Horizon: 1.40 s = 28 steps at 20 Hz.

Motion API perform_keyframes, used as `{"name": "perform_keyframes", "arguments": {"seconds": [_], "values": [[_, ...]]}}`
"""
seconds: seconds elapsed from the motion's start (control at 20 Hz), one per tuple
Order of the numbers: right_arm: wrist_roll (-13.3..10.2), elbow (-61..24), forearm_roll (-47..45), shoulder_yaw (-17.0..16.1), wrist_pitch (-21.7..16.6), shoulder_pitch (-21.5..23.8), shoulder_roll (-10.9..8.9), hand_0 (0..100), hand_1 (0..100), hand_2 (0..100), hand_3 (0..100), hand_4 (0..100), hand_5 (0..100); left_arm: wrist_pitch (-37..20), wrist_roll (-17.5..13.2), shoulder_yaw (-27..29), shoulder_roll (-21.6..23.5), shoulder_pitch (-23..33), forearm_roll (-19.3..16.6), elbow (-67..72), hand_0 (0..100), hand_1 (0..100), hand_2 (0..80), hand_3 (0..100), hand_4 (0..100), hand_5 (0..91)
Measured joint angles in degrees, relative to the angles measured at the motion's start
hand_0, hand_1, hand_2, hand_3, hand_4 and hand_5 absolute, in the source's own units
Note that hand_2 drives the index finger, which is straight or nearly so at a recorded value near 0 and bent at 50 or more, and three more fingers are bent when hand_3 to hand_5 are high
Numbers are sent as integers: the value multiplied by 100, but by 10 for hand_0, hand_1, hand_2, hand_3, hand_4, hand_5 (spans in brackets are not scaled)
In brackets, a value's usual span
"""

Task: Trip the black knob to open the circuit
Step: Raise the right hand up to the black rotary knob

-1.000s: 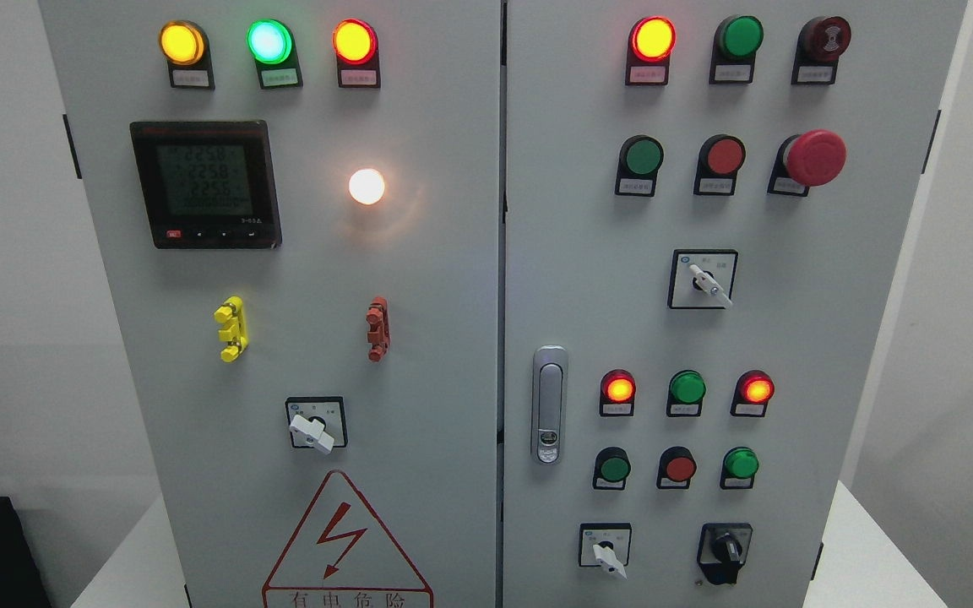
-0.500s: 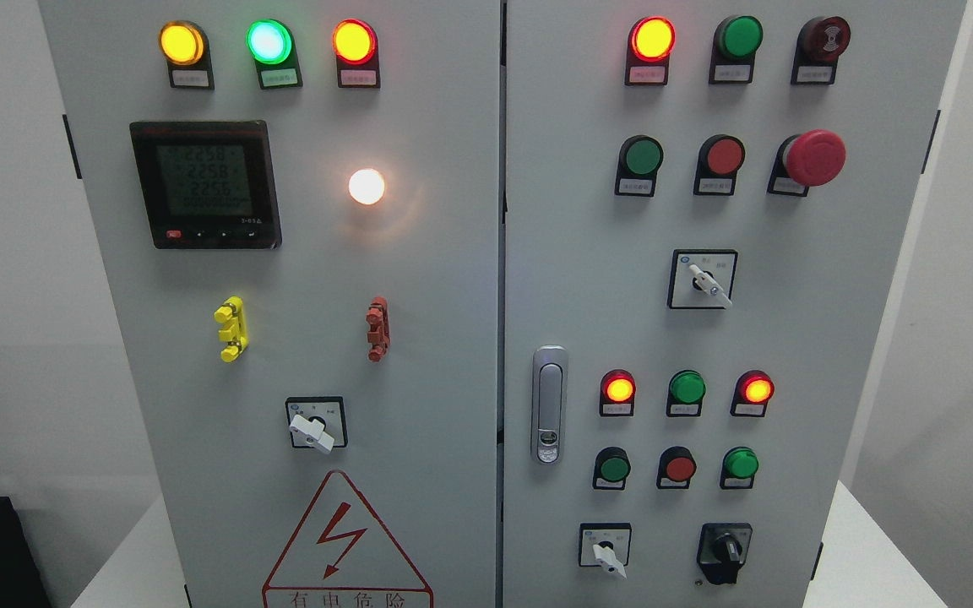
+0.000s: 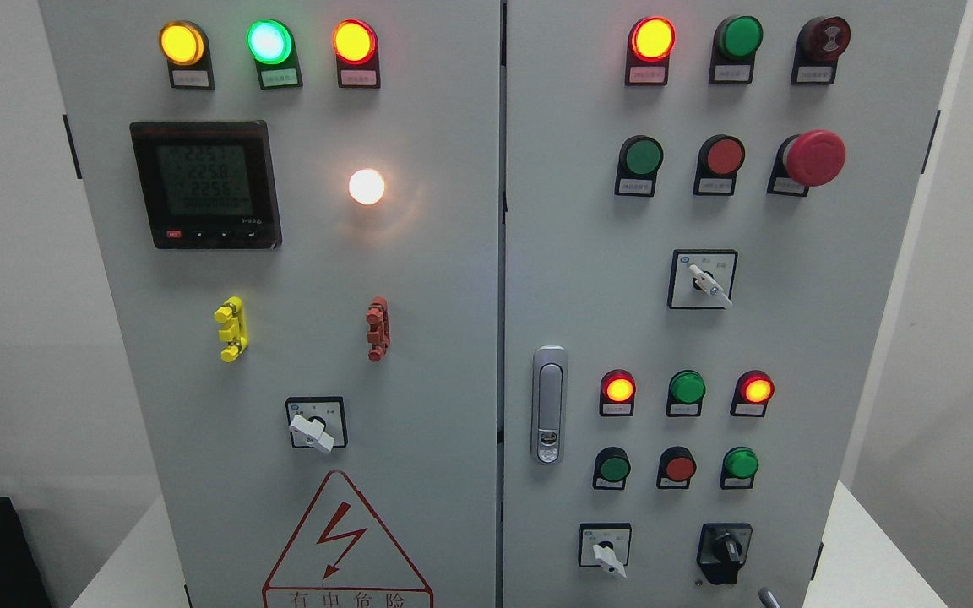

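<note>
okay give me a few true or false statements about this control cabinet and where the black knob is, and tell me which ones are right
1. The black knob sits at the lower right of the right door. True.
2. A robot hand is gripping the black knob. False: nothing touches it; only a small grey tip shows at the bottom edge below and to its right, too little to identify.
3. The red mushroom button is on the right door, near the top. True.
4. The digital meter is on the right door. False: it is on the left door.
5. The selector switch left of the black knob has a black handle. False: its handle is white.
6. The green lamp in the left door's top row is lit. True.
</note>
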Motion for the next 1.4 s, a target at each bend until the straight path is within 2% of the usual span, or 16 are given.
{"name": "perform_keyframes", "arguments": {"seconds": [1.05,1.4], "values": [[0,-101,-1,82,180,-113,-3,881,834,0,1000,1000,914,0,0,0,0,0,0,0,120,389,0,0,0,0],[4,-102,-1,262,180,-113,-10,884,835,0,1000,1000,913,0,0,0,0,0,0,0,120,389,0,0,0,0]]}}
